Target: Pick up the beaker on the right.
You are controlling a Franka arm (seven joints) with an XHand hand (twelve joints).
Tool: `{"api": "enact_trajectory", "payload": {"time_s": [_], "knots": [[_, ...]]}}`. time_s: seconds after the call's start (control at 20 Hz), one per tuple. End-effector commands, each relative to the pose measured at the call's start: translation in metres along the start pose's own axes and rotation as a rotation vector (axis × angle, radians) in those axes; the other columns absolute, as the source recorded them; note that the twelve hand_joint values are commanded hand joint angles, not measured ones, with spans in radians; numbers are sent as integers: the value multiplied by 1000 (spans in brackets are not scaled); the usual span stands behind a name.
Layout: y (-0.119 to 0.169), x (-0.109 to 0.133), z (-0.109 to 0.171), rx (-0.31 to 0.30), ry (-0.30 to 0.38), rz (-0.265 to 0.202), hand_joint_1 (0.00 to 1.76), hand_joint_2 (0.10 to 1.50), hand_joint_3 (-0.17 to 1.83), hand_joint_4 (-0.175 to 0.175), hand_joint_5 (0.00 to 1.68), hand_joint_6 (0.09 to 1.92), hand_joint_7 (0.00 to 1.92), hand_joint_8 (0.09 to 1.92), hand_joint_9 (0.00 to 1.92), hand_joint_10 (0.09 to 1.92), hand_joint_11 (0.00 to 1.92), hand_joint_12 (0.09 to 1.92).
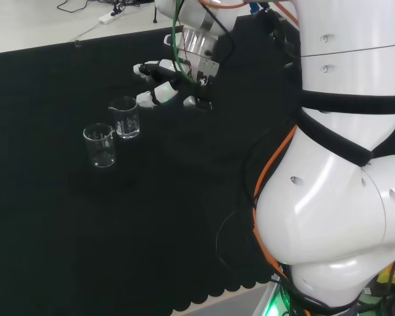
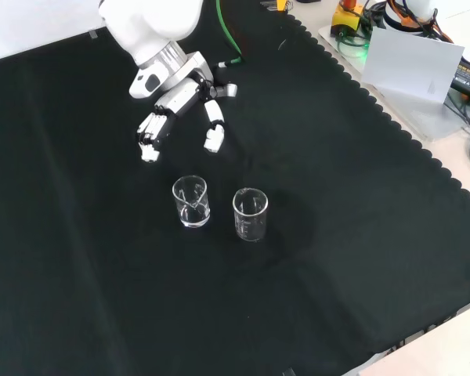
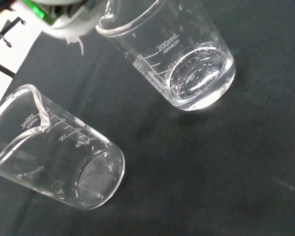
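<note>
Two clear glass beakers, one empty and one holding a little clear liquid, stand upright on the black cloth, a small gap between them. In the head view one beaker (image 1: 126, 117) is to the right and farther off, the other beaker (image 1: 100, 145) to the left and nearer. In the front view the same pair shows as a left beaker (image 2: 191, 201) and a right beaker (image 2: 250, 214). The hand (image 1: 163, 92) hovers just right of the right beaker in the head view, fingers relaxed and pointing toward it, touching nothing. In the front view the hand (image 2: 180, 94) is above the left beaker. Both beakers (image 3: 172, 54) (image 3: 54, 157) appear close in the wrist view.
The arm's white links (image 1: 342, 197) take up the head view's right side. A green cable (image 2: 219, 31) runs behind the hand. A white board (image 2: 415, 63) and cables lie past the cloth's scalloped edge (image 2: 392, 125). A white power strip (image 1: 108, 18) lies beyond the far edge.
</note>
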State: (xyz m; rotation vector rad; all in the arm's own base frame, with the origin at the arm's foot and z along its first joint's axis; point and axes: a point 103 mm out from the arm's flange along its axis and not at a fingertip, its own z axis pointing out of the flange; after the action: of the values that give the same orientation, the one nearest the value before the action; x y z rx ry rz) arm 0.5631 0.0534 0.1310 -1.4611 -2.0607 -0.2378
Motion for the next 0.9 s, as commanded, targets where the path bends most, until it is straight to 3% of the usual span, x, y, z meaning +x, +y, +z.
{"api": "enact_trajectory", "payload": {"time_s": [0.05, 0.25, 0.55, 0.9], "knots": [[35, 32, 42, 40, -11, -21, 827, 513, 673, -28, 222, 87, 115, 501, 239, 617, 0, 1104], [15, 9, 29, 28, 24, -44, 825, 506, 672, -28, 211, 87, 103, 497, 224, 610, 0, 1075], [11, -7, 25, 18, 48, -39, 833, 501, 668, -27, 198, 87, 90, 491, 206, 604, 0, 1052], [28, 10, 39, 13, 42, -44, 842, 500, 664, -27, 184, 87, 88, 490, 198, 601, 0, 1039]]}}
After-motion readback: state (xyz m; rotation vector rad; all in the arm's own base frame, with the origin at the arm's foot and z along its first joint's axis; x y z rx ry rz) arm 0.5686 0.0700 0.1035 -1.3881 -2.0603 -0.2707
